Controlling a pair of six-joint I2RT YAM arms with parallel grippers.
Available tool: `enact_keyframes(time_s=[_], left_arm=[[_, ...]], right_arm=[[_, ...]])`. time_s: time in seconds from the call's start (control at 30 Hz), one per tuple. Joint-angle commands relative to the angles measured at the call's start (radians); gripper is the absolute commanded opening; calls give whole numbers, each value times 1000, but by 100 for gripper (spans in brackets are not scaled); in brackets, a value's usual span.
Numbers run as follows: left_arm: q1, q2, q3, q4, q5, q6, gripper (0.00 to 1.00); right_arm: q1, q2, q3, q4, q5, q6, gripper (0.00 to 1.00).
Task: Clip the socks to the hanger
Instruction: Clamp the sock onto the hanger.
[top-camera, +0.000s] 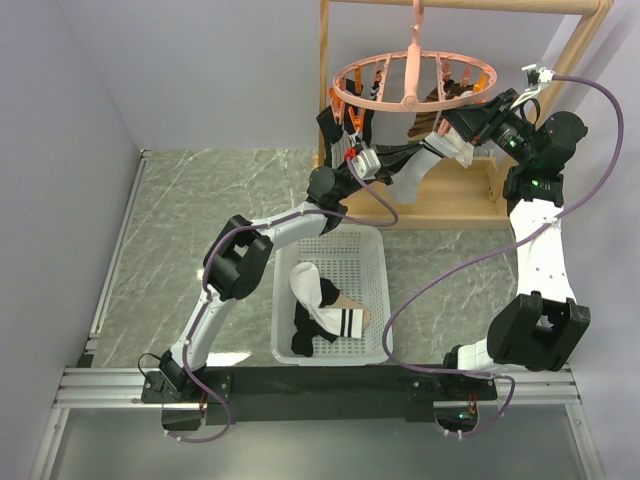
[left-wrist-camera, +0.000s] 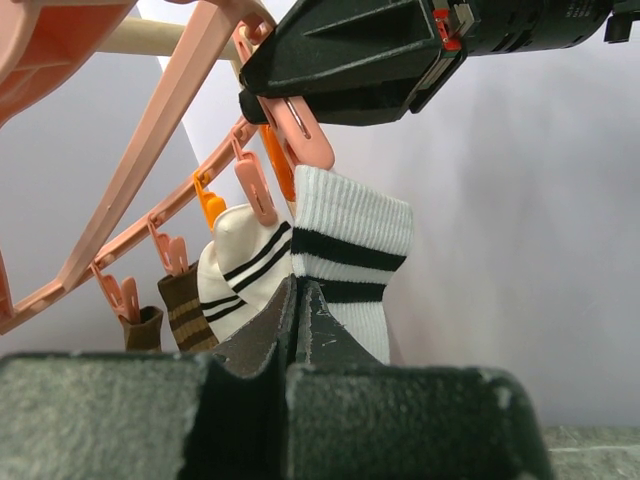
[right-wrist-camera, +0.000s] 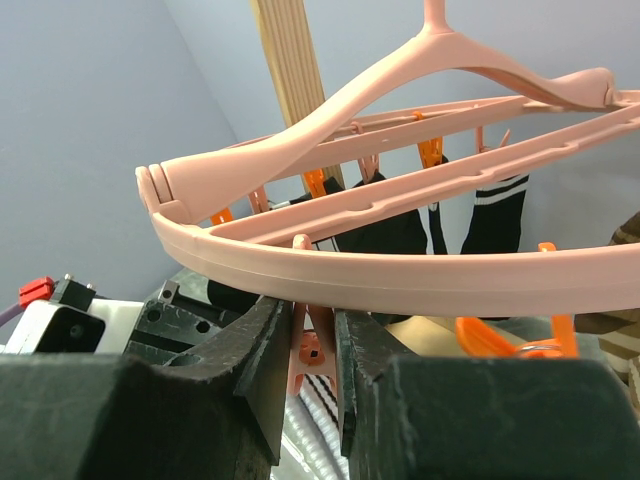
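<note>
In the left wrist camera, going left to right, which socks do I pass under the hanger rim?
plain brown sock → brown striped sock → cream sock with thin black stripes → white sock with wide black bands

The table (top-camera: 200, 200) has a grey-green marbled top. A white perforated basket (top-camera: 383, 300) sits directly on it near the front edge, between the two arm bases, with socks (top-camera: 335, 320) heaped inside. A light wooden rack (top-camera: 440, 212) stands on it towards the far right.
</note>
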Motion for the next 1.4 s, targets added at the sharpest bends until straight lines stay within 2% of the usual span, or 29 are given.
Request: enact_keyframes(time_s=[0.0, 1.37], left_arm=[[2, 8, 32, 39, 27, -26, 1], [16, 19, 132, 18, 42, -103, 1]], right_arm=[[8, -14, 17, 47, -5, -6, 0], [17, -31, -30, 103, -45, -7, 0]])
